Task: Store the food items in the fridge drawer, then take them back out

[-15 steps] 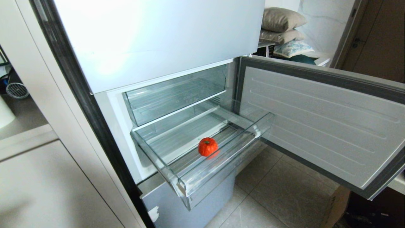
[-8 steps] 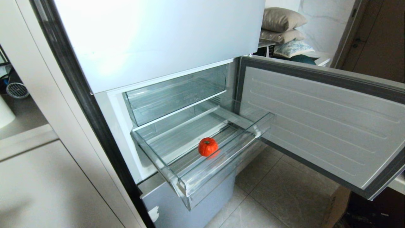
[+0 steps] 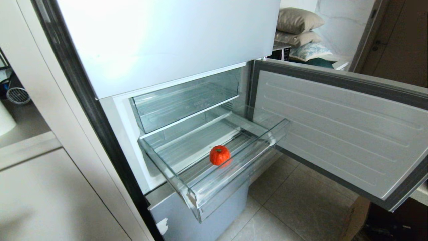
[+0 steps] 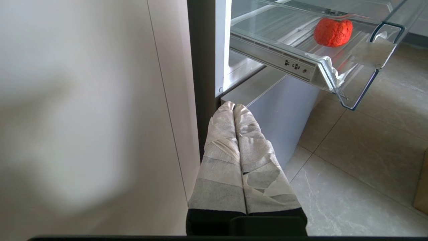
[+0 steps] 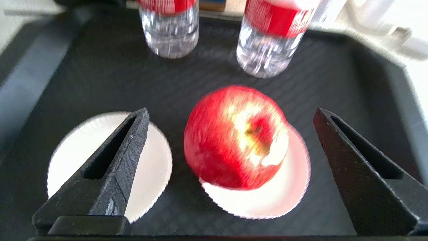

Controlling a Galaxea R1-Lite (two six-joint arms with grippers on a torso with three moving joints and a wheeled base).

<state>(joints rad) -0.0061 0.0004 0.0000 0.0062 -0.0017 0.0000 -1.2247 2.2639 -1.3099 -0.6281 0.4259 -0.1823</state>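
Orange pumpkin [image 3: 219, 155] lies in the open fridge drawer [image 3: 234, 175]; right gripper [image 5: 230, 134] fingers spread wide around a red apple [image 5: 235, 137], not holding it; left gripper [image 4: 234, 106] fingers pressed together, empty.

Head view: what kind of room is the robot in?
Probably a home kitchen. A fridge stands with its door swung open, a clear fridge drawer holds a toy pumpkin, and the floor is tiled.

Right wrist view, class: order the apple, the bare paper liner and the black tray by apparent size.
1. black tray
2. and 3. apple and bare paper liner look alike; the apple stands nearer the camera, so unranked.
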